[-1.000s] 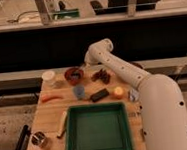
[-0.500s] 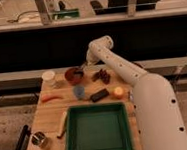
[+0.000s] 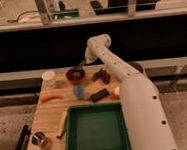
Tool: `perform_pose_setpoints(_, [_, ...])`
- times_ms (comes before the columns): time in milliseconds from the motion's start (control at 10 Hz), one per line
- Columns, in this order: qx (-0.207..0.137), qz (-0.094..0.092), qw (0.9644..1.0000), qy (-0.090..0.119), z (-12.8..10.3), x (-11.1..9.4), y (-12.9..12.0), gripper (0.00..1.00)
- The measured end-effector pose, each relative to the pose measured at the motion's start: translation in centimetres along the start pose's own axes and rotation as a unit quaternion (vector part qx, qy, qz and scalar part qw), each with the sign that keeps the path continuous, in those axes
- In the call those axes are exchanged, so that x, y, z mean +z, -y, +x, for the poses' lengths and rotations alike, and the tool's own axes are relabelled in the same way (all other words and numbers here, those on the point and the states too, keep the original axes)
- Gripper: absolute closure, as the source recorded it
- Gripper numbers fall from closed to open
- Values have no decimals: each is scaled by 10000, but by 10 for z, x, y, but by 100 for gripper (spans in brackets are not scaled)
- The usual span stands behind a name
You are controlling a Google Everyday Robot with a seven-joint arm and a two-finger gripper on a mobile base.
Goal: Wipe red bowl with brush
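The red bowl [image 3: 75,75] stands at the back of the wooden table [image 3: 47,114], just right of the white cup [image 3: 49,76]. My gripper [image 3: 85,61] hangs from the bent arm just above and to the right of the bowl's far rim. It is shut on the brush [image 3: 79,67], a thin dark stick that slants down to the left. The brush's head is inside the bowl.
A green tray [image 3: 72,140] fills the front middle. A tan wooden-handled tool [image 3: 62,124] and a metal cup [image 3: 39,139] lie at the front left. An orange carrot [image 3: 51,98], a grey-blue object [image 3: 78,92], a black block [image 3: 99,95] and a brown item [image 3: 103,76] lie mid-table.
My arm has shifted slightly to the left, bringing the gripper and brush closer over the red bowl. The bowl has shifted slightly to the right. Nothing else on the table has moved.
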Motion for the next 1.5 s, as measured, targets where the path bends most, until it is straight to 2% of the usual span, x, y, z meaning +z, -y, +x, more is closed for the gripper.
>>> perform_pose_setpoints(300, [-76, -42, 9998, 152, -10, 15, 5, 100])
perform_pose_setpoints(600, [-119, -60, 9997, 206, -20, 17, 3, 100])
perform_pose_setpoints(900, [-138, -38, 9998, 138, -28, 4, -7, 100])
perform_pose_setpoints(1500, [-50, 23, 10000, -82, -27, -19, -23, 100])
